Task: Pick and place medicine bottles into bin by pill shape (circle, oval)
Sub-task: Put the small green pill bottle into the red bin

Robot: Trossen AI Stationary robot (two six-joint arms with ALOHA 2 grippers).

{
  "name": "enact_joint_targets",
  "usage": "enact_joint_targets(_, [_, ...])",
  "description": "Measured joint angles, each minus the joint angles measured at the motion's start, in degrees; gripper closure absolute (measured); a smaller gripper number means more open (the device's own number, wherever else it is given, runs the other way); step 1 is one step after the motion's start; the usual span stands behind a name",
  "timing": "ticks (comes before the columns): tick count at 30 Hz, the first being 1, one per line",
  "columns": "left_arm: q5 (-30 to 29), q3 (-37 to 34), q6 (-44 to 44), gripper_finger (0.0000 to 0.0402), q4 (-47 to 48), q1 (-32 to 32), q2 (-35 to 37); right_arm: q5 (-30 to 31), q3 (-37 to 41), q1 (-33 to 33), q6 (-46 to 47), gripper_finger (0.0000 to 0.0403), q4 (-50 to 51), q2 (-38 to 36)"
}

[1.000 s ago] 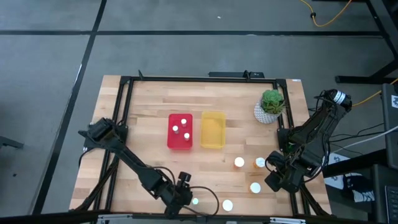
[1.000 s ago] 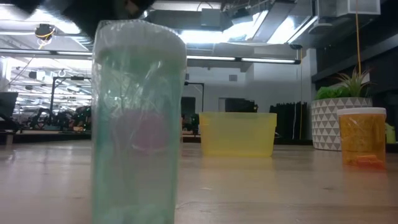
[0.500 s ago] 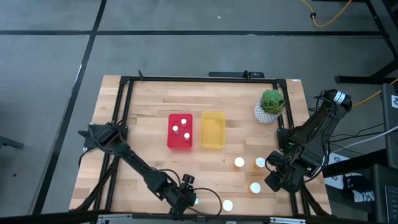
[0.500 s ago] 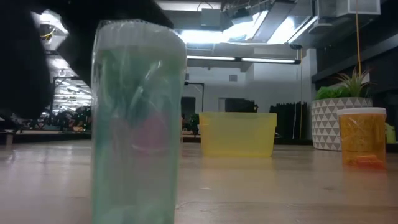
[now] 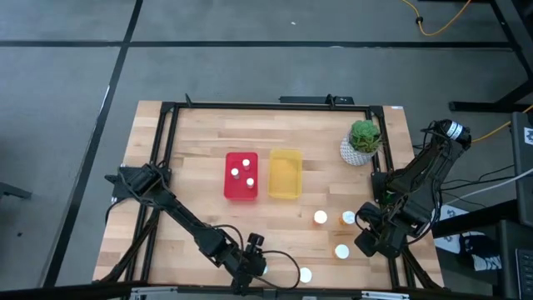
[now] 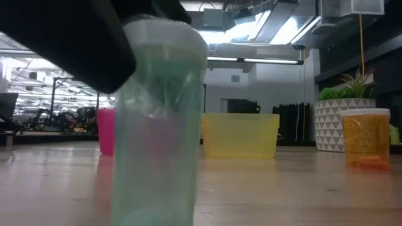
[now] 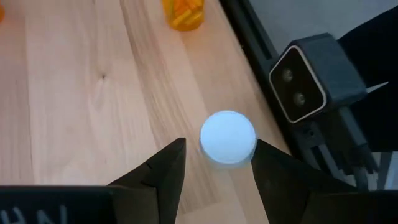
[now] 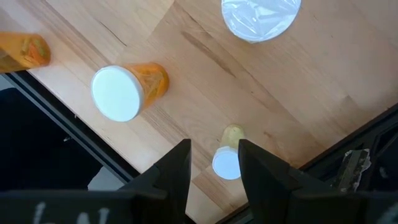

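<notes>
- The left gripper is low at the table's front edge, its fingers spread on either side of a white-capped bottle; one touches the cap and has pushed the bottle.
- In the low view that greenish bottle stands upright on the wood, with the dark gripper body over its top left.
- The right gripper waits at the table's right front corner, fingers partly open and holding nothing.
- Five more bottles stand at front right.
- The red bin holds three bottles; the yellow bin sits just beside it.
- A potted plant stands at the right rear.
</notes>
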State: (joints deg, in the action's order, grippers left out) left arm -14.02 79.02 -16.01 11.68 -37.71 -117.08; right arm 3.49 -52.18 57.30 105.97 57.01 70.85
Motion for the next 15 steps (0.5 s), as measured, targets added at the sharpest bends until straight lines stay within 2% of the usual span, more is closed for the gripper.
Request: enact_joint_targets(15, [0.15,-0.04,0.05,0.0229,-2.47,0.0,0.0,-0.02,0.0,0.02,0.0,0.0268,0.0,0.0])
